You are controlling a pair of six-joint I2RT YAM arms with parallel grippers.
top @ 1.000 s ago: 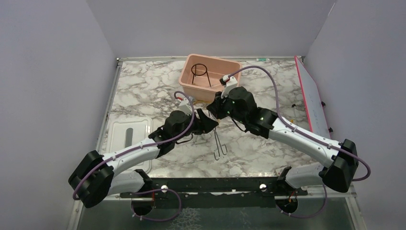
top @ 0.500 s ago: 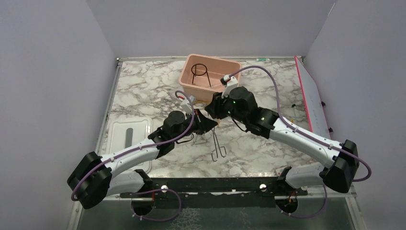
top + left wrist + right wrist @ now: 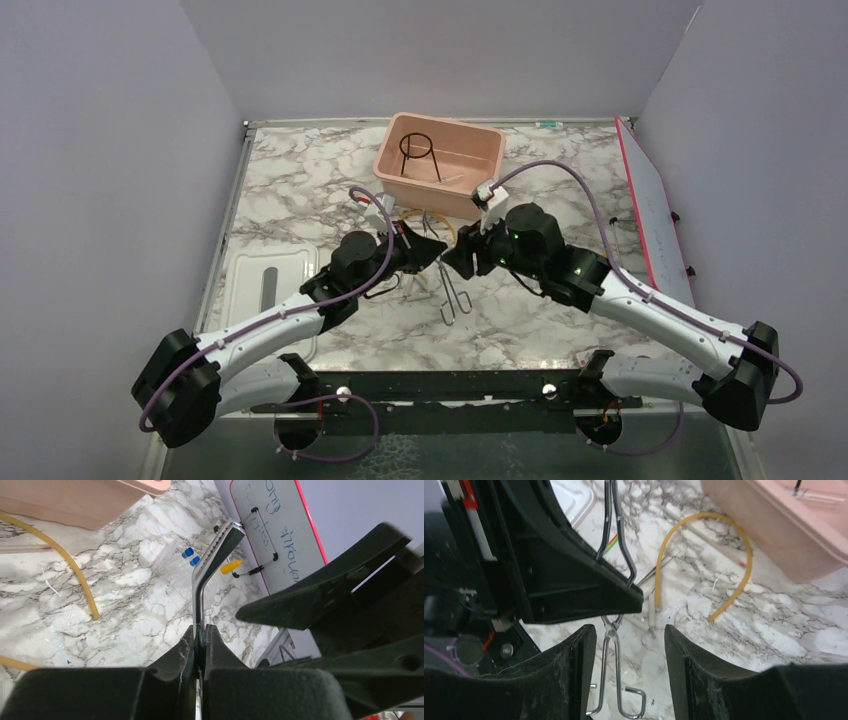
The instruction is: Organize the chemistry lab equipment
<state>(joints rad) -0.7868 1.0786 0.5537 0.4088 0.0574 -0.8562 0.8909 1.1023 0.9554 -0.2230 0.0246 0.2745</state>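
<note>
Left claw: the left gripper point(image 3: 200, 641) is pressed together on the silver metal tongs point(image 3: 216, 550), clamping the thin shaft. The ribbed tip sticks out beyond the fingers.
Right claw: the right gripper point(image 3: 624, 652) has its fingers apart. The loop handles of the tongs hang between them and touch neither finger.
Place of the tongs: over the middle of the marble table point(image 3: 300, 190), in front of the pink tub point(image 3: 470, 195), between the two grippers, which stand almost nose to nose. I cannot tell if the handles rest on the marble.
Tub: at the far edge, with the black wire ring stand point(image 3: 415, 150) upright inside.
Tube: the curved tan rubber tube point(image 3: 734, 565) lies on the marble just beside the near wall of the tub, close to the tongs.
Small parts: tiny blue pieces point(image 3: 188, 553) lie toward the right side.
Edges: the flat white lid point(image 3: 265, 285) is at the left edge and a whiteboard point(image 3: 650, 200) stands along the right edge.
Open room: bare marble shows left of the tub and nearer than the tongs.
</note>
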